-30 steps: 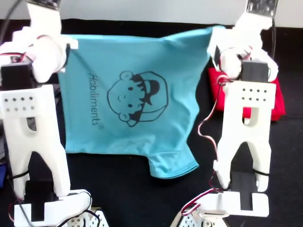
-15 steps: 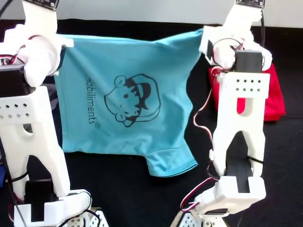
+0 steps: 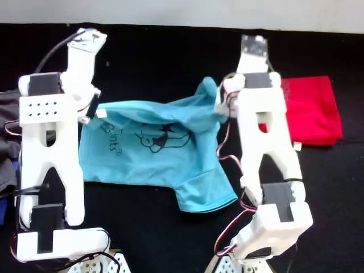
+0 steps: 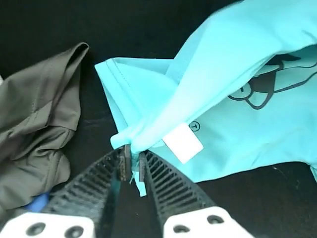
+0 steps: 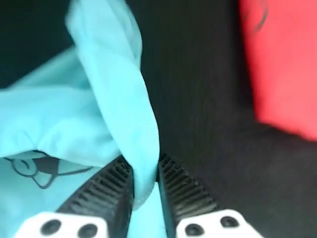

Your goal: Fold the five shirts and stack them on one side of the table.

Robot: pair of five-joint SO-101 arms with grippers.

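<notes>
A turquoise shirt (image 3: 153, 153) with a cartoon print hangs slack between the two arms over the middle of the black table, its lower hem and one sleeve lying on the cloth. My left gripper (image 4: 132, 159) is shut on the turquoise shirt (image 4: 237, 94) at one bunched corner, at the shirt's left end (image 3: 94, 111). My right gripper (image 5: 145, 171) is shut on a pinched fold of the turquoise shirt (image 5: 114, 99) at its right end (image 3: 219, 105). A folded red shirt (image 3: 310, 111) lies flat at the right side of the table.
A crumpled grey-brown shirt (image 4: 39, 119) lies beside my left gripper, at the table's left edge (image 3: 7, 142). A bit of blue fabric (image 4: 37, 202) shows under it. The arm bases (image 3: 62, 242) stand at the near edge. The red shirt (image 5: 282, 64) lies close to my right gripper.
Both arms have come down and toward the near side, lowering the turquoise shirt from a taut raised spread to a slack, bunched drape over the table.
</notes>
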